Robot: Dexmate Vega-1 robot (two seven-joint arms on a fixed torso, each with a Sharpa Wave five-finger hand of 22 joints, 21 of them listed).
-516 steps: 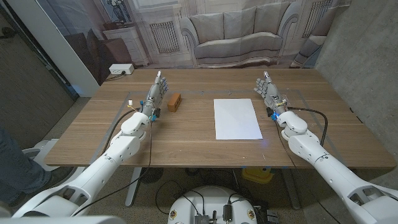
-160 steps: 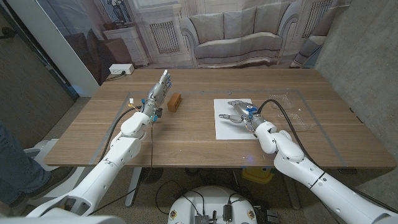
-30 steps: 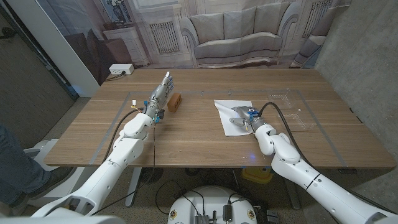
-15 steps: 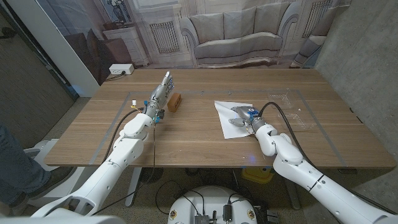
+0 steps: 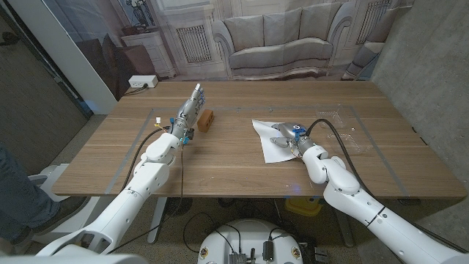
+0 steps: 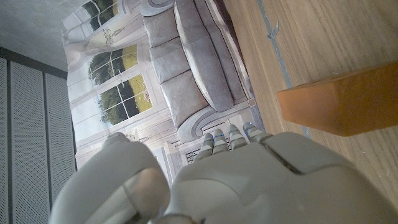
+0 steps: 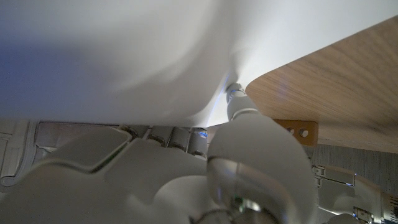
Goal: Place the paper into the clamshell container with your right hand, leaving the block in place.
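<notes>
- Wooden table [image 5: 220, 165] carries everything.
- Clear clamshell container [image 5: 344, 130] lies just beyond the right hand [image 5: 284, 136], toward that arm's outer side; its contents cannot be made out.
- White paper [image 5: 272, 139] is on the table beneath the right hand, bunched and partly raised, its long axis running from the near edge away and a little toward the left arm. The right hand grips it, fingers [image 7: 236, 99] pressed into the sheet.
- Orange block [image 5: 207, 119] sits just beside the left hand [image 5: 189, 110], toward the table's middle.
- Left hand holds nothing, fingers straight.
</notes>
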